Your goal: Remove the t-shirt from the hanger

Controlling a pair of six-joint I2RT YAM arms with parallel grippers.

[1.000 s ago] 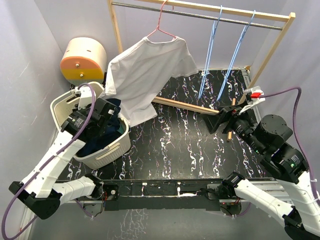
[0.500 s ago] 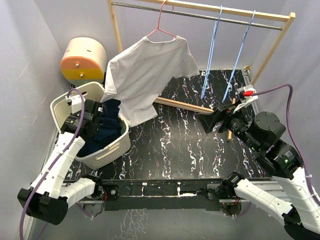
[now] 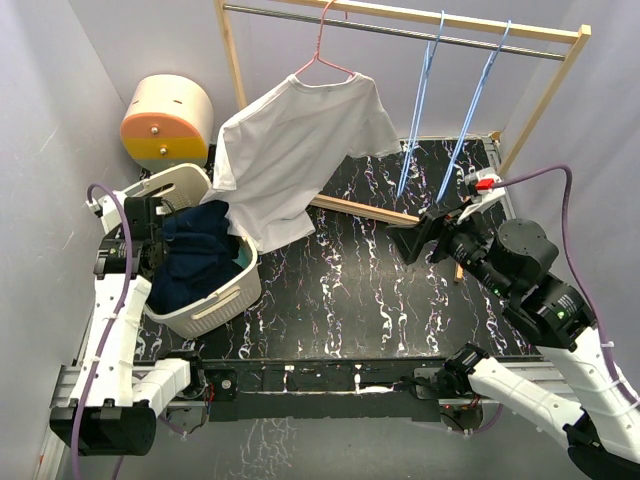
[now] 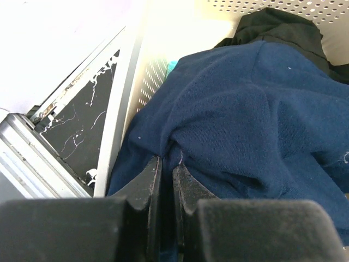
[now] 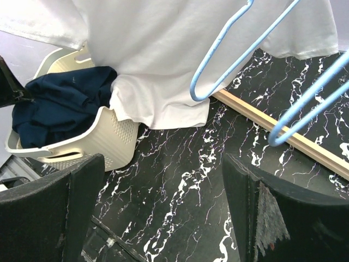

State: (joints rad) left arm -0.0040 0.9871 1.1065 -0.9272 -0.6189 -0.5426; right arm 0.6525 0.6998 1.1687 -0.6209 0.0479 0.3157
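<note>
White short-sleeved t-shirt (image 3: 295,150) is on the pink wire hanger (image 3: 322,55), which is hooked on the metal rail (image 3: 400,28) of the wooden-framed clothes rack (image 3: 232,50), left end of the rail. The shirt hangs skewed, its body swung toward the rack's left post. The lower hem reaches down past the rack's base bar.

Two light-blue wire hangers (image 3: 421,100) are on the same rail, bare, towards the right end.

Cream perforated plastic laundry basket (image 3: 225,300) sits in front of the rack's left post. The shirt hem is at its rim; can't tell if it touches. A navy blue cloth garment (image 4: 245,120) is piled inside it with some black fabric behind.

Left gripper (image 4: 166,180) is at the basket's outer side, away from the rack. Its fingers are together with only a sliver between them, tips against the navy cloth. Can't tell if any cloth is pinched.

Right gripper (image 5: 163,213) is in front of the rack's right half, above the black white-veined marble-look tabletop (image 3: 350,280). Its fingers are spread wide with nothing in them, and it faces the shirt and blue hangers.

Cream-and-orange round drum (image 3: 167,118) is just left of the rack's left post.
</note>
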